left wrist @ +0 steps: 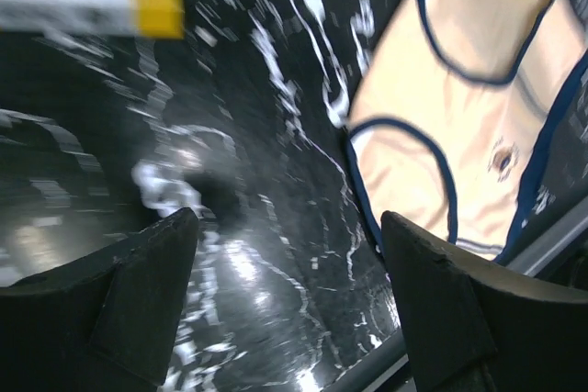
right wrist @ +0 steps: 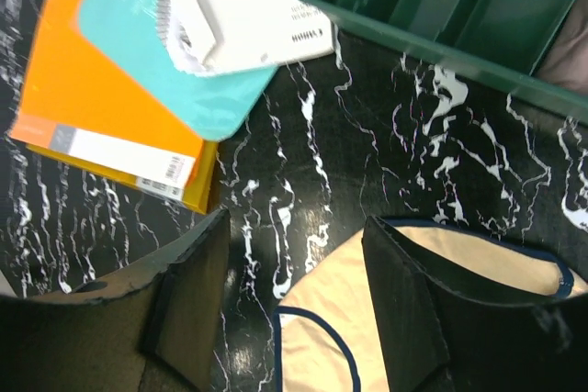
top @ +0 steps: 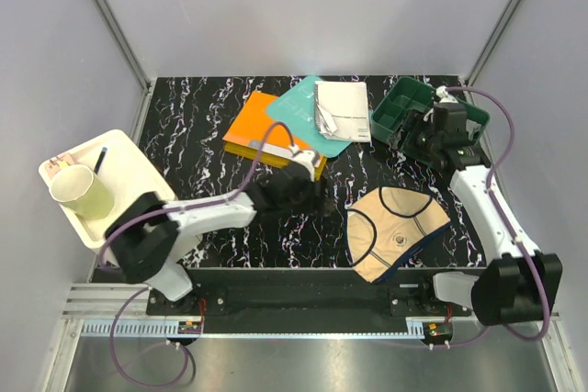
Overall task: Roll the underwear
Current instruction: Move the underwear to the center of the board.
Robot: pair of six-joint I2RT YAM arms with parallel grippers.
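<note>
The beige underwear [top: 397, 231], edged in dark navy, lies spread flat on the black marbled surface [top: 197, 135] near its front edge, right of centre. The left end effector [top: 317, 197] sits low just to the left of the garment, apart from it. In the left wrist view its two dark fingers [left wrist: 138, 291] stand wide apart with only bare surface between them, and the beige underwear [left wrist: 459, 107] fills the upper right, beyond the right-hand finger. The right end effector [top: 418, 140] is further back, close to the green bin [top: 397, 107] and behind the garment. In its wrist view the fingers [right wrist: 184, 305] are also spread wide and hold nothing. The rounded edge of the beige underwear [right wrist: 322, 328] shows in the gap and runs on behind the right-hand finger. How high this end effector hangs over the cloth cannot be told. Past the gap lie the orange book [right wrist: 101, 107], the teal book [right wrist: 175, 61] overlapping it, a white booklet [right wrist: 257, 16] on top, and the green bin [right wrist: 441, 6].
</note>
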